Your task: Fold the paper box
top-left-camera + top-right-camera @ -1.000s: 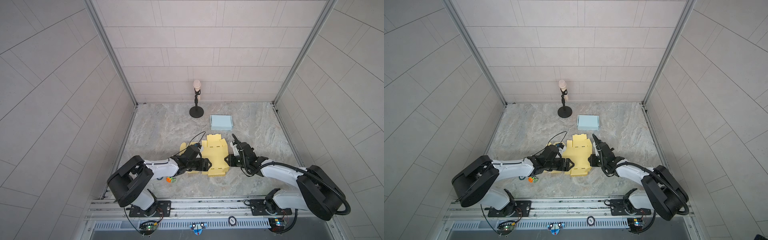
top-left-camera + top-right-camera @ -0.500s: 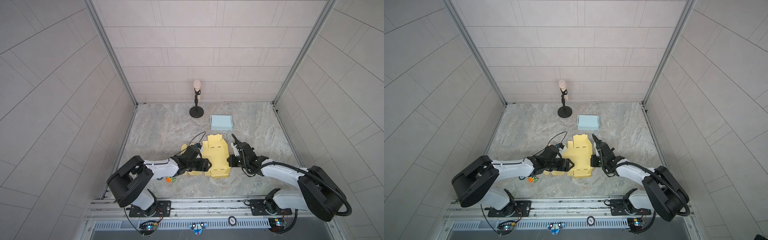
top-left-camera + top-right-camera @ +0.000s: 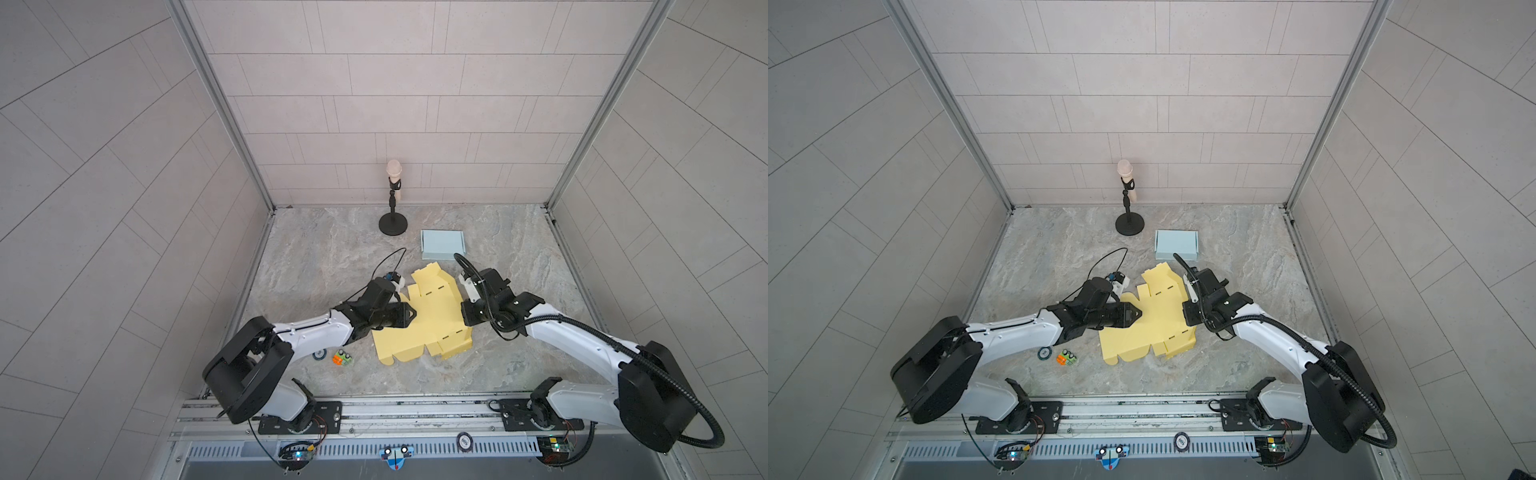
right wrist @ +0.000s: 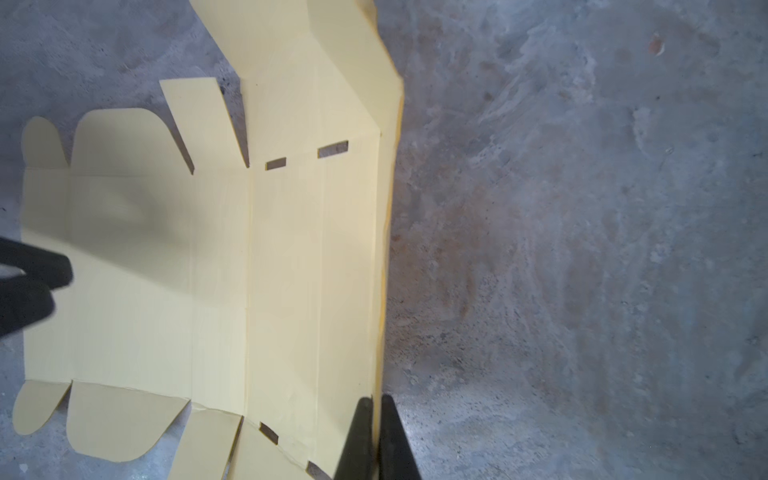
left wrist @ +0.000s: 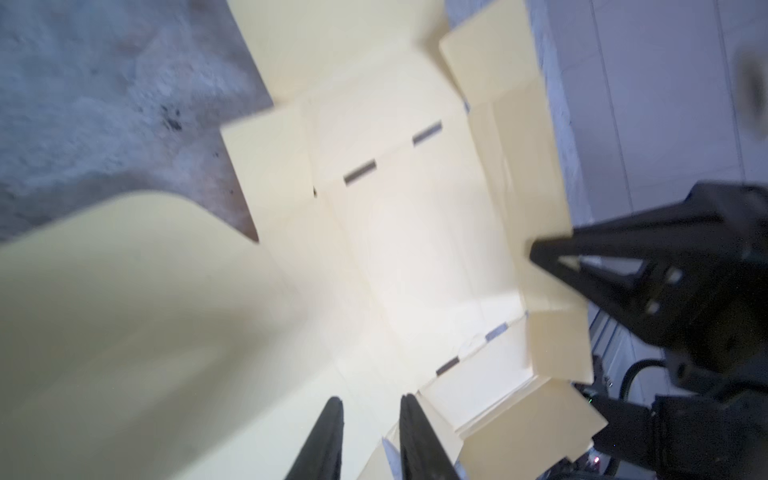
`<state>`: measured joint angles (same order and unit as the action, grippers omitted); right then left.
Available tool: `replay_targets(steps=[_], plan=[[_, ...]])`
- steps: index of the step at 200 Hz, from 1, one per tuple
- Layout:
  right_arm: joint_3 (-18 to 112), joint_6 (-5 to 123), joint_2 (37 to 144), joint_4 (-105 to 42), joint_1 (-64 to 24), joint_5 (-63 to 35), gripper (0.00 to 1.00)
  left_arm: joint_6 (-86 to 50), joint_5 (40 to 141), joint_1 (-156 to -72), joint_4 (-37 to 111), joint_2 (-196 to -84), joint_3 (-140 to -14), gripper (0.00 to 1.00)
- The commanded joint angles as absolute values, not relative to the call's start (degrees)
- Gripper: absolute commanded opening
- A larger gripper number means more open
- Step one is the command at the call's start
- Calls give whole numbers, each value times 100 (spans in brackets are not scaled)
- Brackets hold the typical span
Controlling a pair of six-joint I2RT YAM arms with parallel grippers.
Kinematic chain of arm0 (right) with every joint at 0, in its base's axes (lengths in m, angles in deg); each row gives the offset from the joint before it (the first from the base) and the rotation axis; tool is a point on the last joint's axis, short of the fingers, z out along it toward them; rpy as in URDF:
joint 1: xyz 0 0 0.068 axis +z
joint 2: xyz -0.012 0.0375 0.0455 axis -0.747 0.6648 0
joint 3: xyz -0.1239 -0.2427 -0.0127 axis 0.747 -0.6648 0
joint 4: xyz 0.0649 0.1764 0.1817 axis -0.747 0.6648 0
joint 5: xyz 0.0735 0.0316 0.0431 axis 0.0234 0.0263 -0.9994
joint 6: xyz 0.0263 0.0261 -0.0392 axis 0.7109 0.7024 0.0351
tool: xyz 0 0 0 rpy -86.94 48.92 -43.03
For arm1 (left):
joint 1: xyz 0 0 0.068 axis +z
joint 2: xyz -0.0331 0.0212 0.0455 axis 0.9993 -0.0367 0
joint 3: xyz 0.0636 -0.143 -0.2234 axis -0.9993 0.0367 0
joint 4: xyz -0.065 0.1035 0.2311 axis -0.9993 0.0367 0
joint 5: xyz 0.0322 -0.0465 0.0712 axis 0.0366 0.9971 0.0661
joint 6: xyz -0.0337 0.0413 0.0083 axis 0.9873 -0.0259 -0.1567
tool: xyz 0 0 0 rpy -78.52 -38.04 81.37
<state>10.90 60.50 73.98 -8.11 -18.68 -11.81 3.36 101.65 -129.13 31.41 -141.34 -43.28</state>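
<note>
Right wrist view first: our right gripper (image 4: 376, 402) has its thin black fingers (image 4: 359, 436) pinched tight on the raised side edge of the paper box (image 4: 208, 270). Our left gripper (image 5: 371, 400) sits over the sheet's opposite side with its jaws nearly together and a slim gap showing. We honestly can't tell if anything's caught in there. The box is pale yellow card, matte and smooth, and mostly a flat cutout: scored crease lines, little rectangular slots, rounded tabs and square flaps along two edges. The side the right gripper holds is bent upward, and a flap close to the left one looks lifted too. Both top views put it mid-table between the arms, on the grey marbled tabletop (image 3: 332, 257).
</note>
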Motion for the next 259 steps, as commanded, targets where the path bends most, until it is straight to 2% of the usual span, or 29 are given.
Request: replay_targets(steps=[1,24,58,135,259], plan=[[1121,5788,7294,-492,-1810,-1039,0,188,10157,-12761,3018,-14371,-4808,15],[1147,5753,7324,-475,-1720,-951,0,210,10296,-12642,2942,-14814,-5350,6],[1187,5709,7277,-385,-1518,-559,0,181,10328,-12574,3014,-15492,-6183,0],[1199,5602,7061,-429,-1344,-376,0,355,10522,-12521,3029,-16570,-7241,0],[1356,5536,7245,-429,-1211,-212,0,186,10489,-12871,3123,-16275,-7043,1]])
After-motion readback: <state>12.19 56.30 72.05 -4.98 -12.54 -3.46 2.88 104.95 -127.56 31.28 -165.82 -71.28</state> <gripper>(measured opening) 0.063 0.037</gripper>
